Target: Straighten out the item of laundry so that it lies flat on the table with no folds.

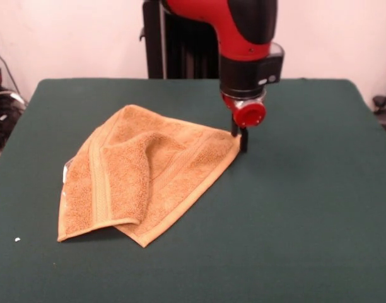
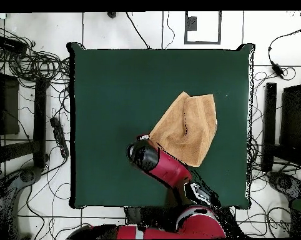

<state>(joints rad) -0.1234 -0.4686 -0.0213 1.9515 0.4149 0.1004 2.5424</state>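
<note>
The item of laundry [image 1: 142, 173] is a golden-tan terry towel lying crumpled left of the table's [image 1: 306, 221] middle. Its near-left part is folded over on itself and a woven band runs along its edges. A pale label [image 1: 67, 172] peeks out at its left edge. My gripper [image 1: 241, 136] is down at table level, right at the towel's right-hand corner. From overhead, the towel [image 2: 187, 128] lies right of centre on the table [image 2: 115, 94]. The red arm [image 2: 159, 164] covers much of the gripper, but not the towel corner nearest the base.
A small white speck [image 1: 17, 239] lies on the green cloth near the front-left edge. Cables and dark equipment [image 2: 28, 69] crowd the floor around the table's sides.
</note>
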